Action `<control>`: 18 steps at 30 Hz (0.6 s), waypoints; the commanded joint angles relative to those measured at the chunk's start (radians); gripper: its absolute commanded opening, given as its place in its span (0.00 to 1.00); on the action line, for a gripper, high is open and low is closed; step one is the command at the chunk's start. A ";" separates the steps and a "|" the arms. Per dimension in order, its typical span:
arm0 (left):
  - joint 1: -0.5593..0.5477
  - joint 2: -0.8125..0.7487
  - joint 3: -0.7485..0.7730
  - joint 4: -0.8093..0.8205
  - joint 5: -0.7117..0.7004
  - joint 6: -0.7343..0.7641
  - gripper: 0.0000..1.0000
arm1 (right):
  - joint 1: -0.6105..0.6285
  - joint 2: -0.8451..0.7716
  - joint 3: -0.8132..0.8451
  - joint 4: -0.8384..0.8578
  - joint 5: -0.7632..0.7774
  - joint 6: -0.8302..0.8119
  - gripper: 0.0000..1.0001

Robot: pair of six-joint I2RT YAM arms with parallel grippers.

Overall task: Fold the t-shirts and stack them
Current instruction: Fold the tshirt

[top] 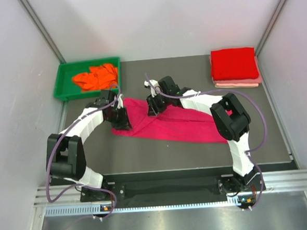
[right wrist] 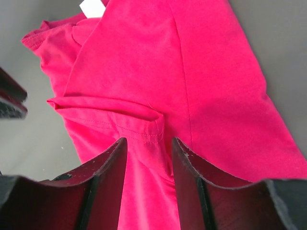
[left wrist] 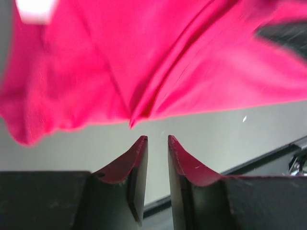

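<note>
While both claws stand apart and empty at the magenta-pink t-shirt (top: 170, 125), bring the left gripper (left wrist: 157, 139) low to take the limp edge just ahead of its tips; set the right gripper (right wrist: 148, 141) astride the stitched hem fold directly beneath it; the soft, matte knit creases readily.

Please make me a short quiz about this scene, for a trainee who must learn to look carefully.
1. True or false: the orange t-shirt lies in the green tray.
2. What lies under the red t-shirt at the far right? A) pale pink t-shirt B) the green tray C) nothing
3. Which t-shirt lies spread out by the left claw and the right claw?
Key: 1 true; 2 A; 3 the magenta-pink t-shirt.
</note>
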 commanded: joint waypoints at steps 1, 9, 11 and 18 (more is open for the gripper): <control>0.004 -0.069 -0.073 0.089 0.026 -0.052 0.29 | 0.009 0.019 0.047 0.025 -0.025 -0.025 0.41; -0.002 -0.043 -0.106 0.131 0.004 -0.041 0.34 | 0.027 0.033 0.050 0.036 -0.015 -0.019 0.41; -0.002 -0.046 -0.126 0.158 0.013 -0.041 0.34 | 0.029 0.033 0.049 0.036 -0.004 -0.023 0.42; -0.005 -0.020 -0.164 0.190 0.019 -0.031 0.35 | 0.027 0.042 0.070 0.023 0.007 -0.037 0.37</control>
